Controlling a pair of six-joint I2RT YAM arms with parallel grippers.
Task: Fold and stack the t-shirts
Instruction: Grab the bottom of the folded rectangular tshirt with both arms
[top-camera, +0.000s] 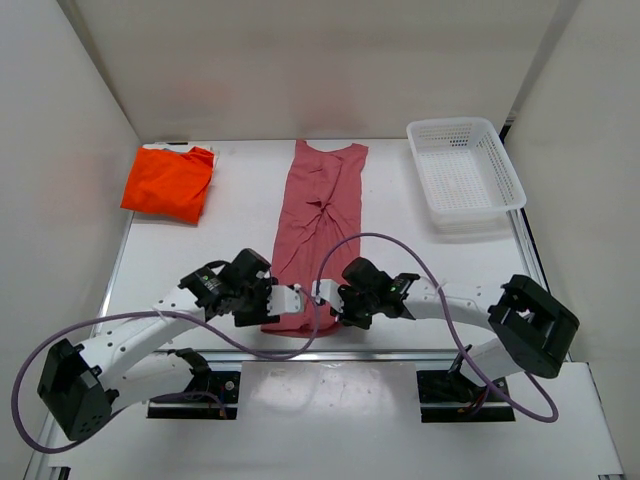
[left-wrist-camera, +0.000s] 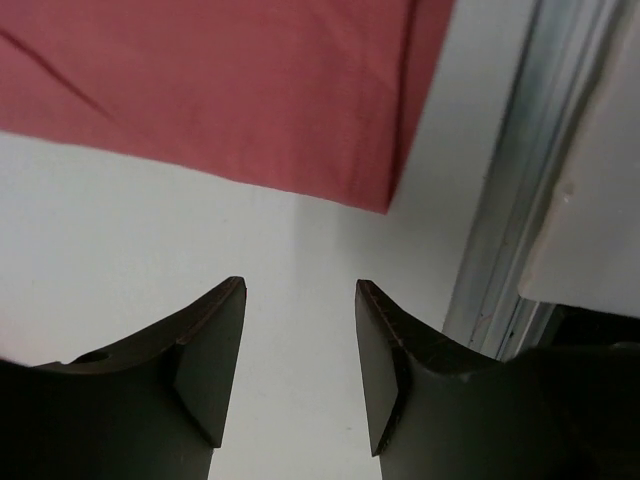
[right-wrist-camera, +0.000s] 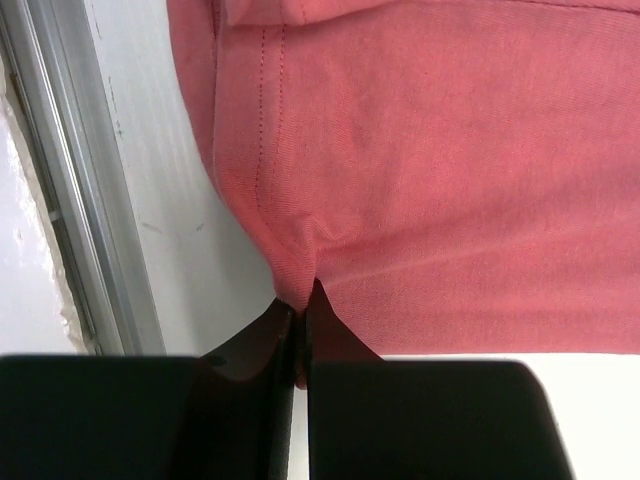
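**Free lanes and obstructions**

The pinkish-red t-shirt (top-camera: 318, 235) lies lengthwise down the middle of the tabletop (top-camera: 240, 215), leaving bare lanes on either side. The far corners are taken: a folded orange t-shirt (top-camera: 168, 183) at far left, a mesh basket (top-camera: 465, 178) at far right. The left arm (top-camera: 150, 325) and right arm (top-camera: 455, 298) crowd the shirt's near hem, just inside the metal edge rail (left-wrist-camera: 500, 230).

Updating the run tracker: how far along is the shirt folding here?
Done: the orange t-shirt lies folded at far left, a white edge showing behind it. In hand: the pinkish-red t-shirt lies as a narrow strip mid-table; the right hand is shut on its near hem, the left hand open just short of the hem's left corner. Left: fold it shorter, stack it on the orange one. No teal shirt in view.
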